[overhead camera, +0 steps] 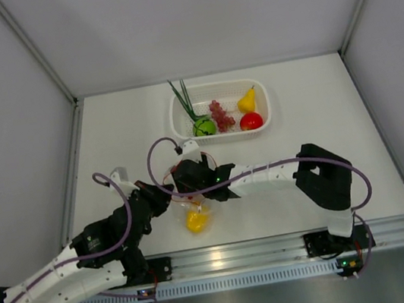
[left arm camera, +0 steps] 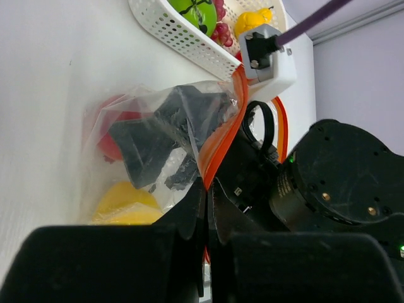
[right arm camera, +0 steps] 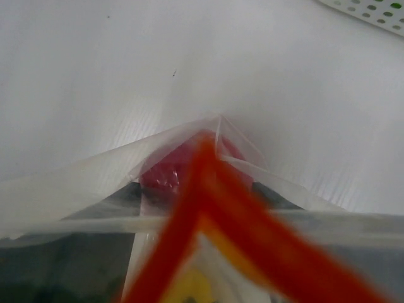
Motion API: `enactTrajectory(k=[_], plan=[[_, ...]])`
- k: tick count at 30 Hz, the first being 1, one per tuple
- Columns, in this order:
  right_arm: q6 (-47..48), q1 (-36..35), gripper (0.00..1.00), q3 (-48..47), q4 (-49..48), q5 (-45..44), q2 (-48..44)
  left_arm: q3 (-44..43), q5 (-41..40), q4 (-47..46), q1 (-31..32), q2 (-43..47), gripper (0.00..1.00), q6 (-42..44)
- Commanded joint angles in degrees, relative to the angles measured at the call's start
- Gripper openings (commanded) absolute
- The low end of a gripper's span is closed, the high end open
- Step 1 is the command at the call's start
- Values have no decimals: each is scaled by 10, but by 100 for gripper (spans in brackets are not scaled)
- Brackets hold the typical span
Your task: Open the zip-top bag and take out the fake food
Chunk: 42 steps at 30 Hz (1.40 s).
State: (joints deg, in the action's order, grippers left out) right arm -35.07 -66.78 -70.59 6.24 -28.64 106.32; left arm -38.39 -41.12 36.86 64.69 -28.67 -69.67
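Blurred against the right wrist lens, the orange-red zip strip [right arm camera: 205, 167] forks into an inverted V over crinkly clear film. On that strip the left jaws are pinched fully together. The right jaws sit inside the zip-top bag [left arm camera: 110, 173], dark blocky shapes behind the plastic; they stand well apart. Beside them lie a glossy red round piece [left arm camera: 104, 142] and a smooth yellow piece [left arm camera: 123, 202]. The bag rests on the white tabletop [overhead camera: 317, 102] just on the near side of the perforated white basket [left arm camera: 189, 44], which holds a green ball [overhead camera: 204, 126], knobbly purplish grapes [overhead camera: 219, 112], a yellow pear shape [overhead camera: 246, 100], a red round fruit [overhead camera: 251, 120] and thin green stalks [overhead camera: 182, 97].
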Motion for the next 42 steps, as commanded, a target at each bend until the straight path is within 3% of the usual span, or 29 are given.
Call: enactTrajectory(k=[1,7,13,15,17,19,32,42], plan=[[17,14,73,-33,19,21,29,4,5,-14,3,-2,0,13],[23,23,82,-68,29,50,75,6,10,-14,2,1,0,23],[30,36,83,-83,28,63,100,9,11,-13,2,7,0,35],[30,38,77,-84,29,62,99,9,11,-13,2,8,0,37],[32,38,66,-69,18,63,80,9,9,-14,2,10,0,38],[35,36,63,-61,12,63,64,9,7,-13,2,10,0,41],[75,-8,63,-42,77,37,-72,-36,10,-14,2,-31,0,91],[112,-35,61,-40,150,67,-156,-40,11,-13,2,-41,0,100]])
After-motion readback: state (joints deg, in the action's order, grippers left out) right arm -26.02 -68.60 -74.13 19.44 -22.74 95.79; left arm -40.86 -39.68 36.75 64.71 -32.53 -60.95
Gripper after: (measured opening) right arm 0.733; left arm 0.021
